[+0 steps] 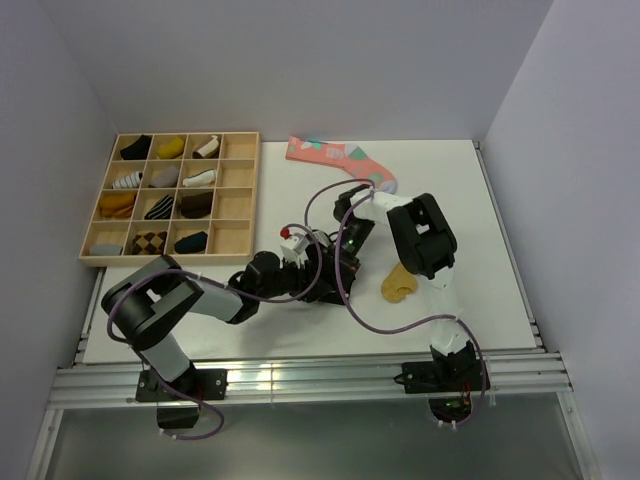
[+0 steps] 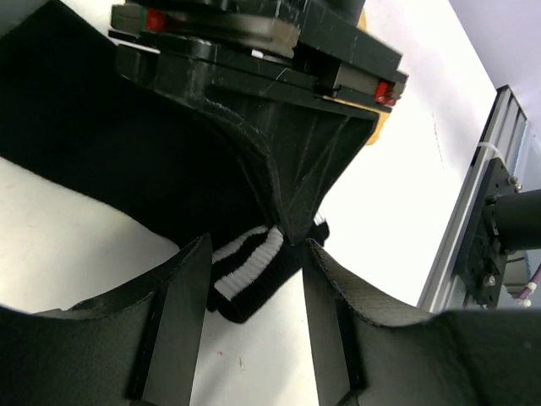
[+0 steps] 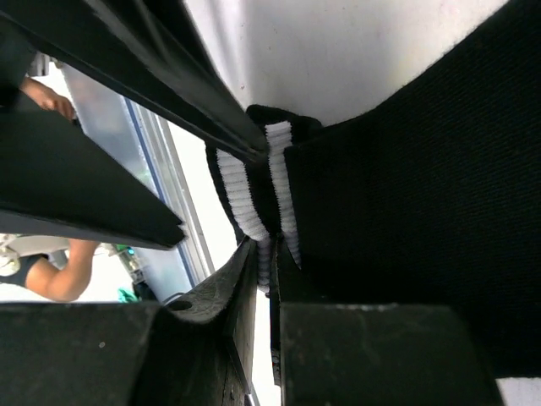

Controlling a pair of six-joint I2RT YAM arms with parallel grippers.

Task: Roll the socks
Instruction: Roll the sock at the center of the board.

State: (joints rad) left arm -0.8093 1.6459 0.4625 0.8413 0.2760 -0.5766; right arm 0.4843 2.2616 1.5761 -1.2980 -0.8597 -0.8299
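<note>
Toward the middle of the table (image 1: 470, 200), slightly nearer its near edge, the right gripper (image 3: 267, 254) is pinched tight on the striped cuff (image 2: 245, 269) of the black sock (image 3: 406, 169). The left gripper (image 2: 254, 254) stands half spread with that cuff between its jaws, apparently not gripping. A good roll probably needs the cuff turned tightly over itself, with the fabric kept taut and flat. From above, both arms hide the black sock. The mustard sock (image 1: 400, 283) lies just beside them toward the table's right edge, partly covered by the right arm.
</note>
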